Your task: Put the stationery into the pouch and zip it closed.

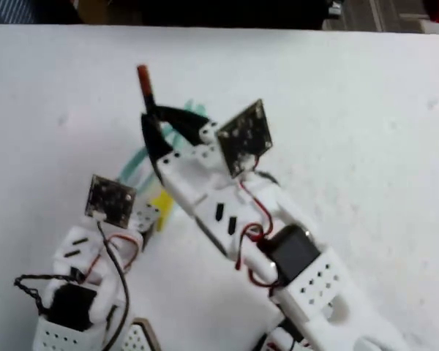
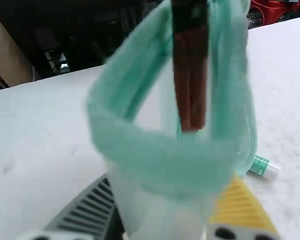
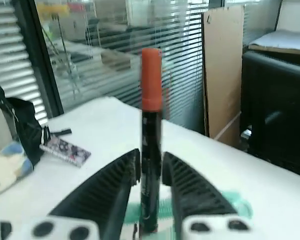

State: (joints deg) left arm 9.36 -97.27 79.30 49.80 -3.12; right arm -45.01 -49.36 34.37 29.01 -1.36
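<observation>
The left arm (image 1: 80, 285) and the right arm (image 1: 293, 263) are wearing white shells with black motors; red and black cables are looping along them. The right gripper (image 3: 150, 159) is showing black ribbed fingers (image 3: 110, 190), the left gripper (image 2: 172, 180) one grey, one yellow.

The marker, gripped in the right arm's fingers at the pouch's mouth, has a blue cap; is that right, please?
Not quite: the cap is orange-red, not blue, as the right wrist view shows. Otherwise yes: the fingers of the right gripper hold the marker at the mouth of the pouch.
</observation>
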